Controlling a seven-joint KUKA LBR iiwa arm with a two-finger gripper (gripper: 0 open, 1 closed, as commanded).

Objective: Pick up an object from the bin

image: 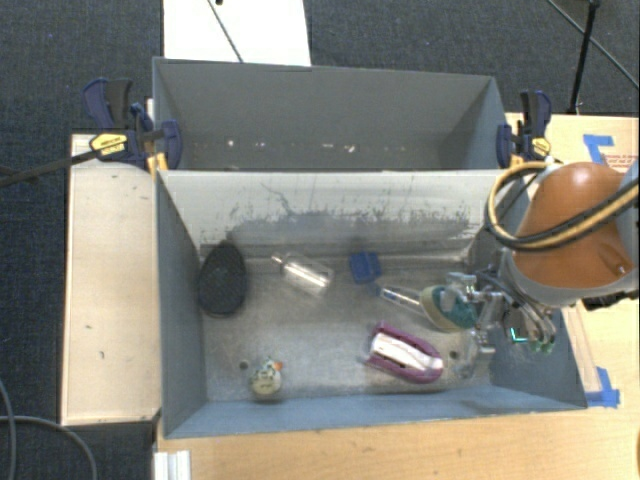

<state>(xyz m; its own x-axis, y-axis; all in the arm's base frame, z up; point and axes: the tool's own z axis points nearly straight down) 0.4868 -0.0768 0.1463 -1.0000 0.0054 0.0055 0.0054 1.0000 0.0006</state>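
Tool [478, 330] low at bin's [185, 268] right end, just beside teal-and-beige thing [441, 306]; purple-and-white packet [405, 356] near; grip cannot be told

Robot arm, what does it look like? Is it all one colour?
No. Its wrist has a round orange cover with black and yellow cables looping over it. The gripper is grey metal with small teal parts.

Arm [565, 230] reaches leftward, end effector [478, 318] pointing down.

The grey bin [320, 333] holds a black oval lump [221, 278], clear tube [305, 272], blue block [365, 265], purple-and-white packet [405, 356] and small pale toy [266, 376].
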